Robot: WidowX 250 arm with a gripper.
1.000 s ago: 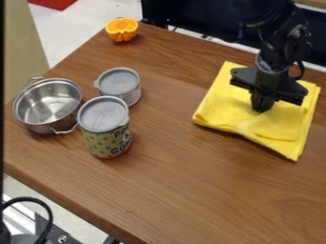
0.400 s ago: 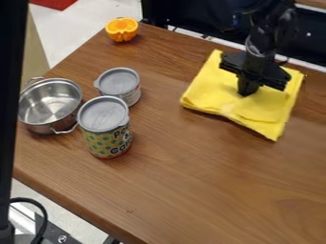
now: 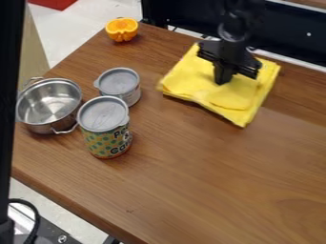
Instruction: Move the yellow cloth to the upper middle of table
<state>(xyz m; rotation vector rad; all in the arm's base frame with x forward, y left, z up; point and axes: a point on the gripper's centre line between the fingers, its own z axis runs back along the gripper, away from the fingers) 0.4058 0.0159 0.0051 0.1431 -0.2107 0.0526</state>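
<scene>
My gripper points down onto the middle of the yellow cloth, its fingers together and pressed to the fabric, shut on it. The cloth lies folded and roughly square on the upper right part of the wooden table, close to the back edge. A ridge runs through the fabric in front of the fingertips.
On the left stand a metal pot, a small grey-lidded can and a taller patterned can. An orange half sits at the far left corner. A dark upright post borders the view's left side.
The cloth has slid left and toward the back edge, together with my gripper. The pot, cans and orange half have stayed in place.
</scene>
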